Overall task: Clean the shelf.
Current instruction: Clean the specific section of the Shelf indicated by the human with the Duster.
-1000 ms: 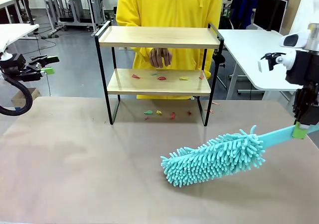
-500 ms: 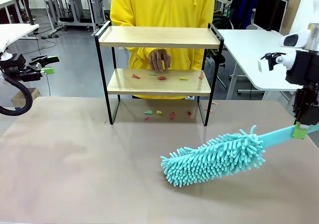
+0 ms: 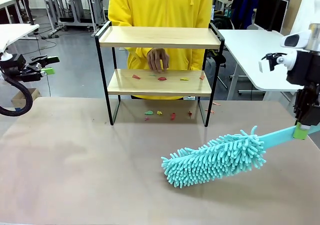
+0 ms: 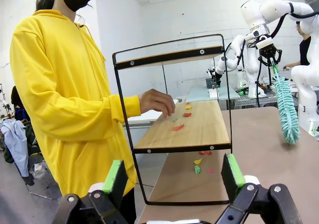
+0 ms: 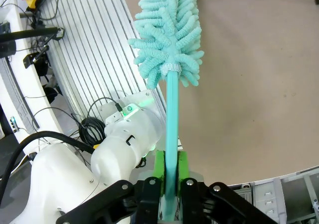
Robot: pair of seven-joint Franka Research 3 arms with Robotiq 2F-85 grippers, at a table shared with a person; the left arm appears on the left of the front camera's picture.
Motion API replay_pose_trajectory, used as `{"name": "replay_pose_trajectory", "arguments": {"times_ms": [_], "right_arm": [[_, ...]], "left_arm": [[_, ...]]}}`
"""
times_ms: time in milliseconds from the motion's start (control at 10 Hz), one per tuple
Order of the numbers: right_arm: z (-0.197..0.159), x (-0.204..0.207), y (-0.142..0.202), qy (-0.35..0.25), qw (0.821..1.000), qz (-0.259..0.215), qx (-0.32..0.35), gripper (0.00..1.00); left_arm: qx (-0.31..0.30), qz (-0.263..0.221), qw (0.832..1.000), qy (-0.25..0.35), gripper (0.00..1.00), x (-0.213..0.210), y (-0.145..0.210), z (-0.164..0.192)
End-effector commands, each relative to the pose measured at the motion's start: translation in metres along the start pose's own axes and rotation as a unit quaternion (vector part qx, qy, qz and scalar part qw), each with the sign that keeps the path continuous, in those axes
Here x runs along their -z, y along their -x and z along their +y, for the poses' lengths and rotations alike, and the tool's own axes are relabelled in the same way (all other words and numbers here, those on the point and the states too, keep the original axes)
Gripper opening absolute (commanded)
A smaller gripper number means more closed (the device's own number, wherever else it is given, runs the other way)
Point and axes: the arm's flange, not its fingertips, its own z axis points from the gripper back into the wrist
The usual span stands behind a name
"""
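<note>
Shelf (image 3: 159,37): two light wooden boards, smooth and flat, in a thin black metal frame with raised side rails. It stands upright at the far middle of the matte beige tabletop (image 3: 75,175), right in front of the person.
Scraps (image 3: 162,78): small flat bits in red, green and yellow. You can make out about five on the shelf's lower board, and more lie on the tabletop under the shelf, too small to count firmly.
Duster (image 3: 215,157): one, teal, with a shaggy noodle-pile head on a slim flat handle. The head lies on or just over the tabletop, on your side of the shelf and toward its right, well apart from it.
Right fingers (image 3: 301,131): pointing down, right of the shelf, clamped on the end of the duster's handle.
Left fingers (image 3: 48,65): spread wide and empty, held level well to the left of the shelf.
Person's hand (image 3: 158,59): one, curled downward, behind the shelf between its two boards.
</note>
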Motion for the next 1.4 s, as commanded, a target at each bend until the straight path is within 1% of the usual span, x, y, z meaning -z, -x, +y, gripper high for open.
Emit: {"name": "replay_pose_trajectory", "arguments": {"times_ms": [0,100,300,400,500,600,700,900,1000,1100,1200,1300], "right_arm": [[-0.002,-0.007,-0.003,0.005,1.000,-0.001,0.003,0.13],[0.000,0.000,0.000,0.000,1.000,0.000,0.000,0.13],[0.023,-0.011,-0.037,-0.004,0.999,-0.043,0.022,0.13],[0.037,-0.019,-0.056,-0.016,0.992,-0.101,0.073,0.13],[0.054,-0.031,-0.072,-0.022,0.982,-0.154,0.106,0.13],[0.068,-0.037,-0.084,-0.024,0.971,-0.193,0.137,0.13],[0.083,-0.041,-0.103,0.006,0.957,-0.238,0.164,0.13],[0.093,-0.038,-0.141,0.047,0.930,-0.278,0.234,0.13],[0.094,-0.035,-0.158,0.036,0.923,-0.291,0.250,0.13],[0.089,-0.033,-0.172,0.006,0.909,-0.312,0.275,0.13],[0.100,-0.049,-0.143,0.023,0.932,-0.288,0.218,0.13],[0.100,-0.049,-0.143,0.023,0.932,-0.288,0.218,0.13]], "left_arm": [[0.004,0.001,1.000,0.000,1.00,0.001,-0.002,-0.002],[0.004,0.001,1.000,0.000,1.00,0.001,-0.002,-0.002],[0.004,0.001,1.000,0.000,1.00,0.001,-0.002,-0.002],[0.004,0.001,1.000,0.000,1.00,0.001,-0.002,-0.002],[0.004,0.001,1.000,0.000,1.00,0.001,-0.002,-0.002],[0.004,0.001,1.000,0.000,1.00,0.001,-0.002,-0.002],[0.004,0.001,1.000,0.000,1.00,0.001,-0.002,-0.002],[0.004,0.001,1.000,0.000,1.00,0.001,-0.002,-0.002],[0.004,0.001,1.000,0.000,1.00,0.001,-0.002,-0.002],[0.004,0.001,1.000,0.000,1.00,0.001,-0.002,-0.002],[0.004,0.001,1.000,0.000,1.00,0.001,-0.002,-0.002],[0.004,0.001,1.000,0.000,1.00,0.001,-0.002,-0.002]]}}
